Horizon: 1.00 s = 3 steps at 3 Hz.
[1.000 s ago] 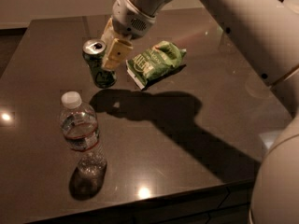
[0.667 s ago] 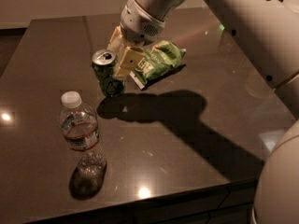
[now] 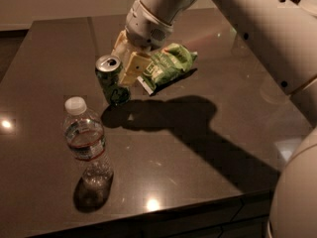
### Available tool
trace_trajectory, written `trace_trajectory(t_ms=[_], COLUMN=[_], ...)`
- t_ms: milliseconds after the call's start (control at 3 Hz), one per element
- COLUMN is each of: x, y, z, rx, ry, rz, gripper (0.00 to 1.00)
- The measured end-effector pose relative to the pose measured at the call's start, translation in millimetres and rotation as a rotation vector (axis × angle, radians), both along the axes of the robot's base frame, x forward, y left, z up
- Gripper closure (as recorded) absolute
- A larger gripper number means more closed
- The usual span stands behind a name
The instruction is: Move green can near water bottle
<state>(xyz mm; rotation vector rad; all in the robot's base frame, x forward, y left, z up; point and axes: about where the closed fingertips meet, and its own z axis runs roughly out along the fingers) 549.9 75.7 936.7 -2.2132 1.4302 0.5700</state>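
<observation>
Dark glossy tabletop point(image 3: 44, 58), bright light glints on it; pale wall point(image 3: 59, 1) behind far edge, room dim. Water bottle point(image 3: 87, 144) upright near front-left edge. Green can point(image 3: 111, 80) behind-right of bottle, near but apart, tilted, gripper point(image 3: 120, 76) clamped on it. Chip bag point(image 3: 169, 65) just right of gripper. Arm shadow point(image 3: 168, 113) across centre. White arm point(image 3: 257, 29) at right.

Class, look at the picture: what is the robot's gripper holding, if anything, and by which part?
The gripper holds the green can, jaws closed on its upper side, below the rim.
</observation>
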Motion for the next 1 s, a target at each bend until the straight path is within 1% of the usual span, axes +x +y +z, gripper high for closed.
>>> trace_trajectory(t_ms=[333,667,1000], x=[-22.9,-55.1,-82.4], y=[3.3,3.2,-1.2], z=[-7.0,-7.5,-15.2], rx=[0.005,0.020,0.027], ry=[0.027,0.062,0.104], rz=[0.059,0.134,0.198], gripper=[1.00,1.00,0.96])
